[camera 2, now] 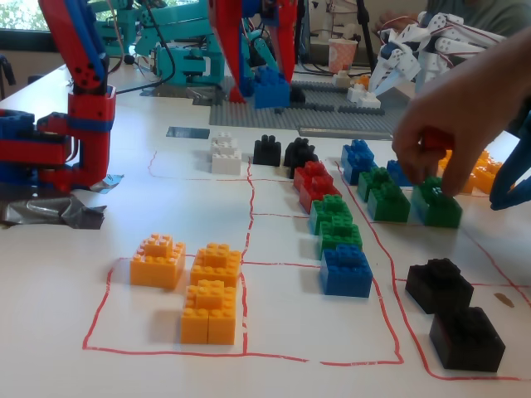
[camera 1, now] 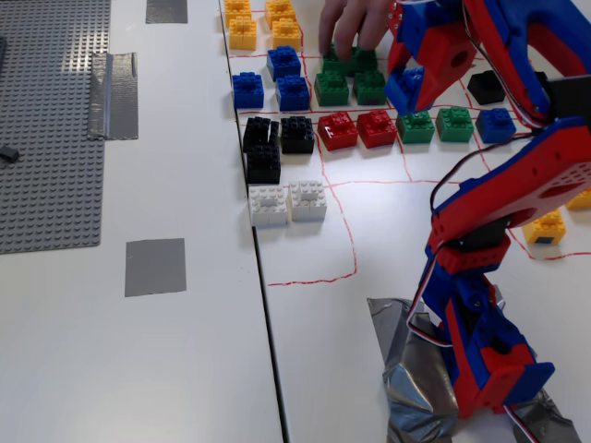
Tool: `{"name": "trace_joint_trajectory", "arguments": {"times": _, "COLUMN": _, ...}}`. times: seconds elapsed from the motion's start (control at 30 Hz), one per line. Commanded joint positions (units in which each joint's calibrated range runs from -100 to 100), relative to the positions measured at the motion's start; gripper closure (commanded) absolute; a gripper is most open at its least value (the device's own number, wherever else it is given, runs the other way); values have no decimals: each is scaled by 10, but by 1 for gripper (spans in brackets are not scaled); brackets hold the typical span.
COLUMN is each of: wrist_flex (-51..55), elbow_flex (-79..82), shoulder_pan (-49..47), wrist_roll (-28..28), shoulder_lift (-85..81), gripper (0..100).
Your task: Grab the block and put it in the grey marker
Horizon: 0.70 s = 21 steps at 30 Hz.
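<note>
My gripper [camera 1: 407, 85] is shut on a small blue studded block [camera 1: 404, 90] and holds it in the air above the rows of green and red bricks. In the other fixed view the gripper [camera 2: 264, 81] hangs at the top centre, its red fingers [camera 2: 236, 58] clamping the blue block [camera 2: 271, 88]. The grey marker [camera 1: 155, 266], a flat matte grey square, lies on the white table far to the left of the gripper and below the baseplate. It also shows in the other fixed view [camera 2: 187, 132] beyond the white bricks.
A person's hand [camera 1: 351, 28] rests on green bricks [camera 1: 349, 63] just left of the gripper, and shows in the other fixed view [camera 2: 465, 124]. Blue [camera 1: 282, 78], black [camera 1: 277, 138], white [camera 1: 288, 203], red [camera 1: 356, 129] and yellow bricks lie between. A grey studded baseplate [camera 1: 51, 120] and silver tape [camera 1: 113, 92] sit left.
</note>
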Motion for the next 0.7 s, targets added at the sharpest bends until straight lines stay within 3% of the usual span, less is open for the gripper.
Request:
{"name": "trace_joint_trajectory", "arguments": {"times": 0.0, "wrist_flex": -27, "elbow_flex": 8, "shoulder_pan": -37, "wrist_roll": -7, "shoulder_lift": -40, "gripper": 100}}
{"name": "trace_joint_trajectory", "arguments": {"times": 0.67, "wrist_flex": -184, "elbow_flex": 118, "shoulder_pan": -273, "wrist_roll": -14, "shoulder_lift": -24, "gripper": 100}}
